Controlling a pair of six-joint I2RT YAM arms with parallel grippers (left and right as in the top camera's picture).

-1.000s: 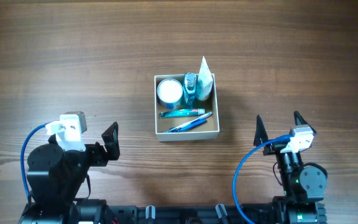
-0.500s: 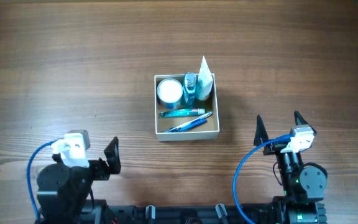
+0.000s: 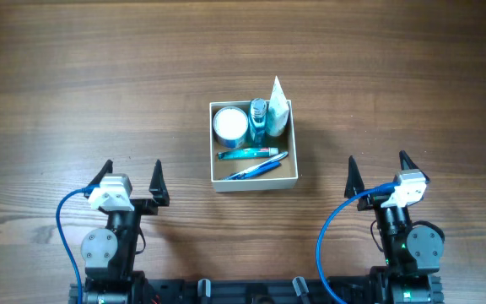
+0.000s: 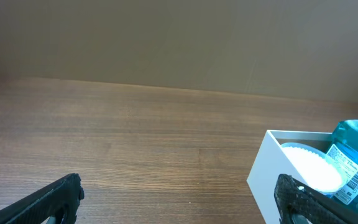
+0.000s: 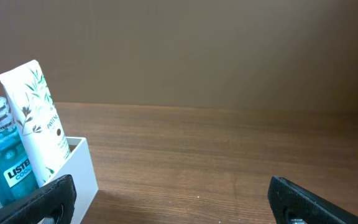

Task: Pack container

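The container [image 3: 294, 156], a small square white-walled cardboard box, sits at the table's middle. It holds a round white-lidded jar [image 3: 229, 126], a blue mouthwash bottle [image 3: 258, 119], a white tube [image 3: 278, 108] and two blue toothbrush-like items [image 3: 253, 160]. My left gripper [image 3: 129, 175] is open and empty at the front left. My right gripper [image 3: 379, 173] is open and empty at the front right. The left wrist view shows the box's corner [image 4: 269, 174] with the jar [image 4: 309, 168] and bottle [image 4: 353, 163]. The right wrist view shows the box's wall [image 5: 82, 168], the tube [image 5: 39, 118] and the bottle [image 5: 5, 162].
The wooden table [image 3: 99, 84] surrounds the box on all sides. A brown wall [image 4: 166, 37] stands behind the table's far edge. Blue cables run along both arms near the front edge.
My left arm has swung from a turned-aside pose to facing forward, with its open fingers now pointing toward the table's far side. The right arm and the box have not moved.
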